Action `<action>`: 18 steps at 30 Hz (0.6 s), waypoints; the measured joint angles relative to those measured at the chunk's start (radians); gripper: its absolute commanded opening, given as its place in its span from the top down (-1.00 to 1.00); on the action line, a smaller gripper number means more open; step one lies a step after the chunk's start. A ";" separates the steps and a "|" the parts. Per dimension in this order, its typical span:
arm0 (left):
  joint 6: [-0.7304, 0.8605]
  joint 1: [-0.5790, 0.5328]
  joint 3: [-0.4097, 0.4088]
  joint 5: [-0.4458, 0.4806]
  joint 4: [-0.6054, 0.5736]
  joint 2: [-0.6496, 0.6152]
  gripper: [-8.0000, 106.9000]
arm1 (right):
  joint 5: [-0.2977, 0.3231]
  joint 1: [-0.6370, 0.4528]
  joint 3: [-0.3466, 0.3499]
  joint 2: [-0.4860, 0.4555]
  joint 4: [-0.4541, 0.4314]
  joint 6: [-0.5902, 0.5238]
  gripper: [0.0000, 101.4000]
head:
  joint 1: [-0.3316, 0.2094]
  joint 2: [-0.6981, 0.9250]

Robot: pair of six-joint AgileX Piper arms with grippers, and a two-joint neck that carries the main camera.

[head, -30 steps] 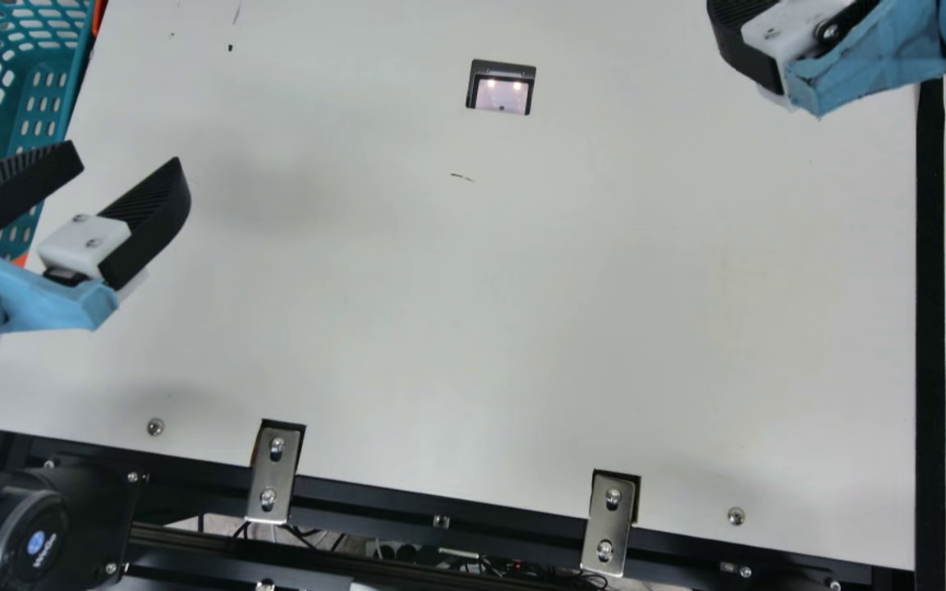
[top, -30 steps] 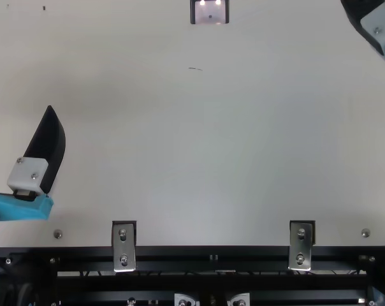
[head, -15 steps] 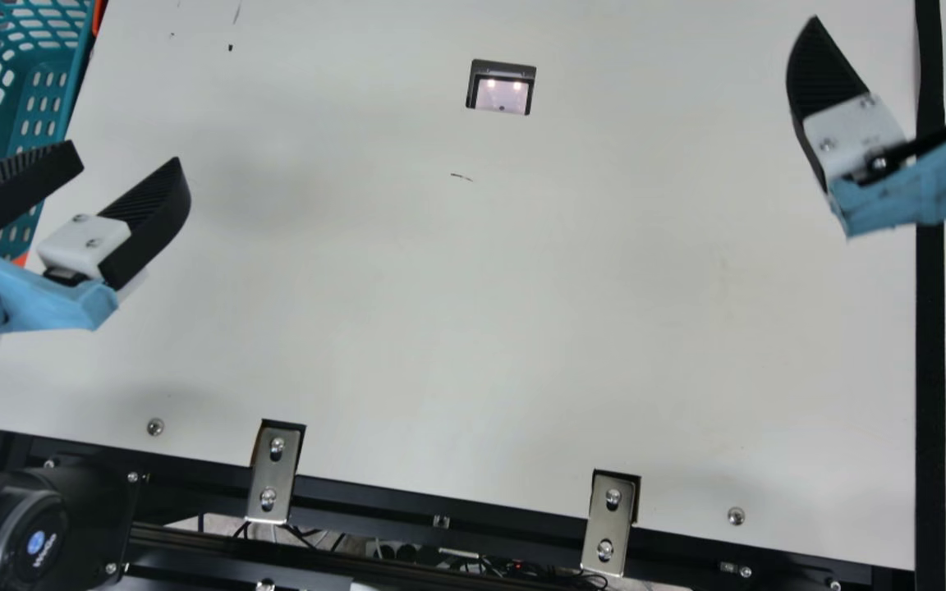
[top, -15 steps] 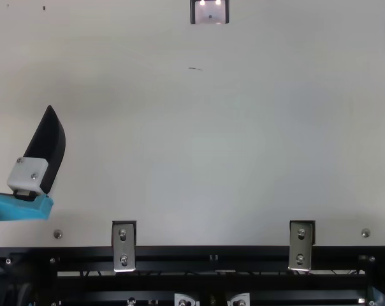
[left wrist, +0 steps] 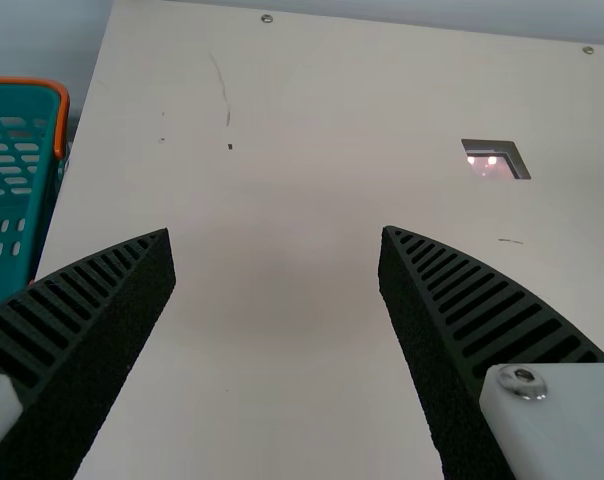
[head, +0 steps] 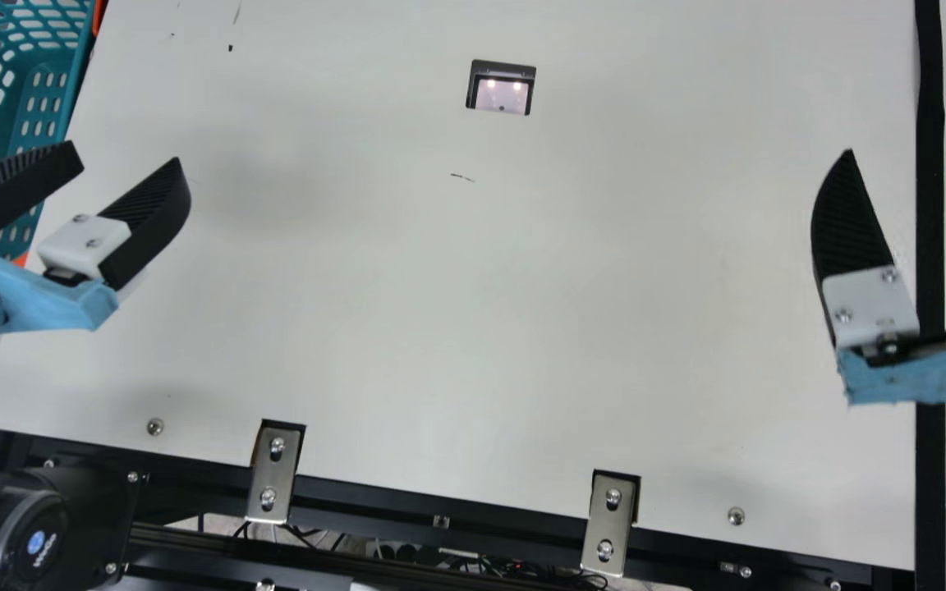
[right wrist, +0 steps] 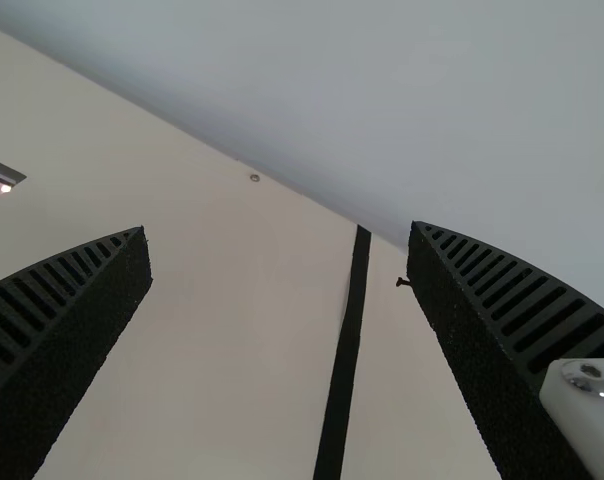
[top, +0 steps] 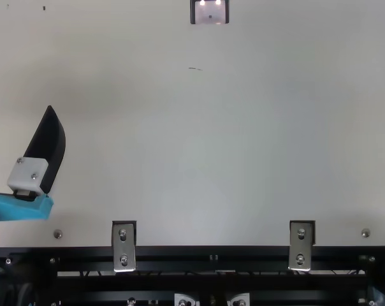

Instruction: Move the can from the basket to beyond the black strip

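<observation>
At the main view's left, my left gripper point(head: 126, 158) stands open with nothing between its fingers, beside and partly over the teal basket point(head: 48, 107). The left wrist view has the same gripper point(left wrist: 276, 232) with its tips wide apart and the basket point(left wrist: 7, 225) off to one side. My right gripper point(head: 855, 226) is at the main view's right, one finger over the white table just left of the black strip point(head: 930, 238). In the right wrist view that gripper point(right wrist: 278, 228) is open and empty, with the black strip point(right wrist: 344, 370) running between its fingers.
The table point(head: 481, 312) has a small rectangular cutout point(head: 502, 88) toward its far side. Two metal brackets point(head: 276, 472) and a black frame rail line the near edge. Beyond the strip in the right wrist view lies a small dark mark point(right wrist: 404, 282).
My right gripper has come from the main view's top right toward the near side and slightly right, leaving the top view. My left arm has stayed still.
</observation>
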 measured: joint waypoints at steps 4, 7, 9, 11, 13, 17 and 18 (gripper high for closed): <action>0.000 0.000 0.000 0.000 0.000 0.000 -0.71 | 0.031 -0.013 0.058 -0.103 0.012 0.025 -1.00 | 0.000 0.005; 0.000 0.000 0.000 0.000 0.000 0.000 -0.71 | 0.054 -0.029 0.110 -0.181 0.046 0.034 -1.00 | 0.000 0.000; 0.000 0.000 0.000 0.000 0.000 0.000 -0.71 | 0.065 -0.036 0.147 -0.227 0.077 0.034 -1.00 | 0.000 0.000; 0.000 0.000 0.000 0.000 0.000 0.000 -0.71 | 0.078 -0.041 0.182 -0.277 0.113 0.034 -1.00 | 0.000 0.000; 0.000 0.000 0.000 0.000 0.000 0.000 -0.71 | 0.101 -0.048 0.221 -0.325 0.160 0.032 -1.00 | 0.000 0.000; 0.000 0.000 0.000 0.000 0.000 0.000 -0.71 | 0.134 -0.060 0.282 -0.403 0.249 0.004 -1.00 | 0.000 0.005; 0.000 0.000 0.000 0.000 0.000 0.000 -0.71 | 0.146 -0.065 0.296 -0.422 0.273 -0.008 -1.00 | 0.000 0.000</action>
